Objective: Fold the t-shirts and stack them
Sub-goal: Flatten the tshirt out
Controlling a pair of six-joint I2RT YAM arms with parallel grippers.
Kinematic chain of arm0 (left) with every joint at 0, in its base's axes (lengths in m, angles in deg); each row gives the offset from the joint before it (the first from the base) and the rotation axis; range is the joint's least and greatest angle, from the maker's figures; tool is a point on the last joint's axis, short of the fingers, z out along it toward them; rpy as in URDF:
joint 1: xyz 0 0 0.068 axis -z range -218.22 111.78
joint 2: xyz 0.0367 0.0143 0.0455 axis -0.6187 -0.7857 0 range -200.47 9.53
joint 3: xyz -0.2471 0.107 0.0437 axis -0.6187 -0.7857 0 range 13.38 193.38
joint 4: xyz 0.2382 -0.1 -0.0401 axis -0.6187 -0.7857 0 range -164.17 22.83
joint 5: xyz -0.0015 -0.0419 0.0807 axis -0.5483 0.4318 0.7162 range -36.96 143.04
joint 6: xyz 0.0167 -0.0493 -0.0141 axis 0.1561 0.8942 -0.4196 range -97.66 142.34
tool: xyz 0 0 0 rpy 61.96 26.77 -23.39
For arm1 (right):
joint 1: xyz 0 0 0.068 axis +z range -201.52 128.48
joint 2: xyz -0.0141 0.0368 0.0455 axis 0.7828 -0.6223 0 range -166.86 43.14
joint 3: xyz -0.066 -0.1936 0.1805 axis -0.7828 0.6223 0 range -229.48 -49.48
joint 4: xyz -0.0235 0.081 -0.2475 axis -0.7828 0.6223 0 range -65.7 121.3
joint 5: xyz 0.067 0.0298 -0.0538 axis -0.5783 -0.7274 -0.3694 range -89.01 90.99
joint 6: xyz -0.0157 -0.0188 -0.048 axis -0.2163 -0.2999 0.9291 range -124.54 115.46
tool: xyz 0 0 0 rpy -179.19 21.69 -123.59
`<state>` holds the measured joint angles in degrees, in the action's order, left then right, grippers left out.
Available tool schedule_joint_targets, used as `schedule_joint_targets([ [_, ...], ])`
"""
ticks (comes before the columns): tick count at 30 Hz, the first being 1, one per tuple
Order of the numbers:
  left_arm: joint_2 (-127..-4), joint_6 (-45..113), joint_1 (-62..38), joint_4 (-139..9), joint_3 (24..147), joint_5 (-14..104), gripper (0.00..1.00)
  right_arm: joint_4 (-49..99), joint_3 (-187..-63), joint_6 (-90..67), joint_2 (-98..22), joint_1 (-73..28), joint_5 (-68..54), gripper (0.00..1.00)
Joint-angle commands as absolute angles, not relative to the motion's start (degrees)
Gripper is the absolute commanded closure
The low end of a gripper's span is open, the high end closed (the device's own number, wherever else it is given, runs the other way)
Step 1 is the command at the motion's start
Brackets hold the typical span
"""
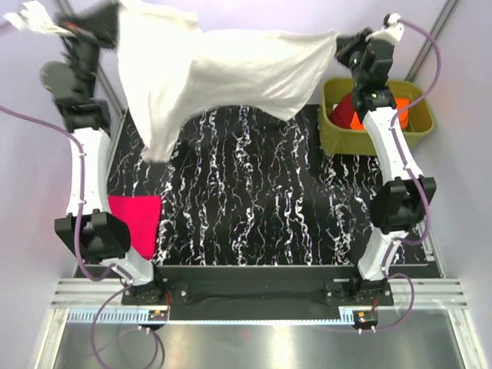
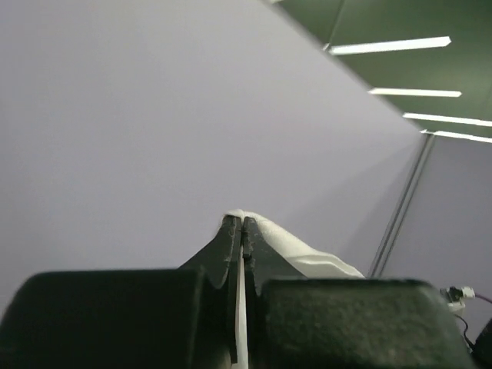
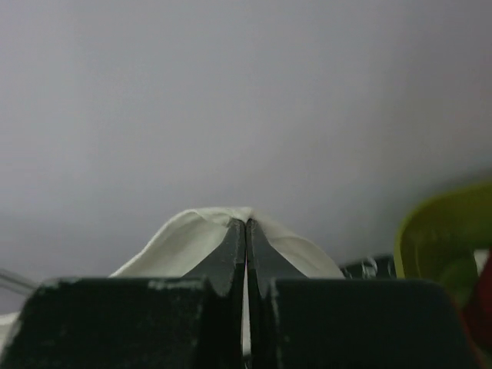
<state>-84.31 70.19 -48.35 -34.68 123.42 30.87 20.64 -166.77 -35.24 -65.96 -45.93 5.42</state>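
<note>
A white t-shirt hangs stretched in the air over the back of the table, held between both arms. My left gripper is shut on its upper left edge, and the view there is blurred. My right gripper is shut on its right corner. In the left wrist view the jaws pinch white cloth that spills over the tip. The right wrist view shows the same: closed jaws with white cloth bulging past them. A folded magenta-pink t-shirt lies on the mat at the near left.
An olive-green tub stands at the back right beside the right arm, holding an orange t-shirt and a dark red one. Its rim shows in the right wrist view. The black marbled mat covers the table.
</note>
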Motion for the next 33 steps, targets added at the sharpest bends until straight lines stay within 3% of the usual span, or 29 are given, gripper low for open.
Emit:
schedule_joint_targets([
  [1, -71.39, 73.48, -48.33, -28.86, 94.28, 30.27, 1.0, 19.81, -152.26, -41.88, -55.6, -45.45, -0.57, 1.0],
  [6, -54.31, 73.56, -46.57, -39.09, 67.84, 31.94, 1.0, 23.93, -127.55, -45.76, -44.85, -44.14, -3.4, 1.0],
  [11, -44.01, 73.67, -42.62, -51.76, 58.56, 33.44, 1.0, 35.0, -111.65, -50.07, -35.88, -43.52, -3.4, 1.0],
  [19, -24.32, 74.7, -32.0, -81.8, 49.6, 33.79, 1.0, 62.41, -108.71, -41.2, -36.13, -41.85, 6.42, 1.0],
  [28, -10.08, 90.87, -17.05, -111.54, 43.27, 33.27, 1.0, 68.24, -112.14, -41.98, -46.75, -41.85, 9.6, 1.0],
  [33, -1.81, 95.37, -15.54, -124.52, 43.69, 31.95, 1.0, 70.26, -114.07, -42.69, -50.98, -41.94, 14.69, 1.0],
])
